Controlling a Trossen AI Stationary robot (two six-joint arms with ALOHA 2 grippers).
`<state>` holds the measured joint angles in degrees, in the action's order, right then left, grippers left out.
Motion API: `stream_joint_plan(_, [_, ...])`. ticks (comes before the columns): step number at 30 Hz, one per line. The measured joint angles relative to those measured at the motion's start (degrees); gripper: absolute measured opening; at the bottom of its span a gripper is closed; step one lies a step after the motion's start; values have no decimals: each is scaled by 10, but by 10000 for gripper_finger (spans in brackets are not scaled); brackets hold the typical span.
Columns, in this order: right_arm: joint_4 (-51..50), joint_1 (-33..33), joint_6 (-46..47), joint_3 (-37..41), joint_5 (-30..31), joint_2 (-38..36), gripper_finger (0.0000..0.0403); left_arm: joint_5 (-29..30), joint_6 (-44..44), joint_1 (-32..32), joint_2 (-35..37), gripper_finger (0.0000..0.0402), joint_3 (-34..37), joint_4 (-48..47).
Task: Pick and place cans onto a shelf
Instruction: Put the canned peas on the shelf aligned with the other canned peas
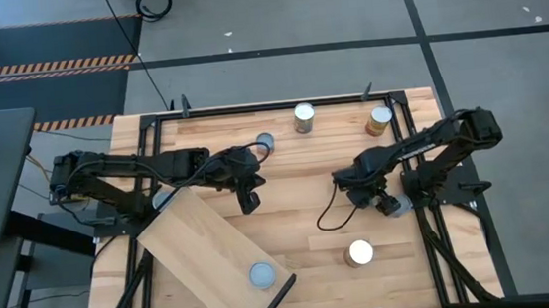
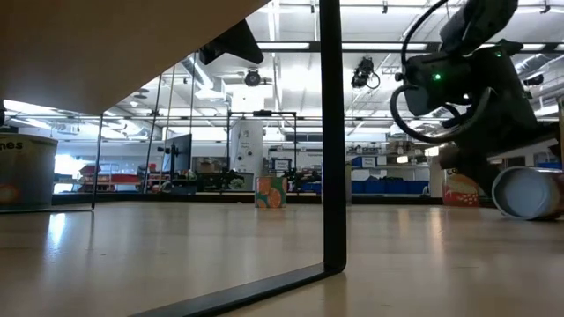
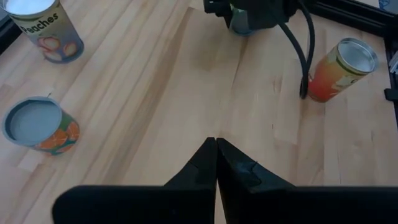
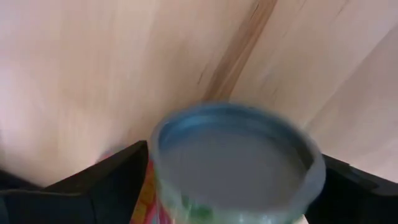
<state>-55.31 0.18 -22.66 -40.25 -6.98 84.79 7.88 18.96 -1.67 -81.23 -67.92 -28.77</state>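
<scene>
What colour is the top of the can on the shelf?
Grey-blue; the can on the shelf shows best in the high view.

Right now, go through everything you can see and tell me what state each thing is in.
Left gripper: shut, empty, by the shelf's upper end.
Right gripper: open, fingers either side of a tilted can.
Shelf: standing diagonally on the table.
Can on shelf: upright.
Gold-topped can: upright, on the table.
White-topped can: upright, on the table.

Your rig sits in a lab or workshop hall.
Past the table [image 2: 264, 255] you see ceiling light strips [image 2: 291, 46], blue bins [image 2: 388, 186], and what may be racks; hazard tape [image 1: 43, 67] marks the grey floor [image 1: 342, 8].
</scene>
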Motion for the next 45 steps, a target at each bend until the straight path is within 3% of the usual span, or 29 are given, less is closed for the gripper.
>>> stream_joint_plan(7, [11,8,11,4,31,0,341,0,4,0,0,13,0,1])
stream_joint_plan(12, [10,8,17,0,55,0,291,-2,15,0,13,13,0,2])
stream_joint_plan(20, [-2,15,50,-139,61,0,281,-51,50,-1,97,13,0,-58])
stream_joint_plan(27, [174,63,90,-297,57,6,284,-65,109,-28,173,13,0,-105])
stream_joint_plan(34, [430,124,135,-329,47,20,285,-65,116,-100,214,13,0,-111])
stream_joint_plan(41, [475,173,216,-328,129,94,286,-66,113,-183,229,13,0,-107])
stream_joint_plan(45, [489,205,251,-328,140,120,286,-62,105,-216,229,13,0,-106])
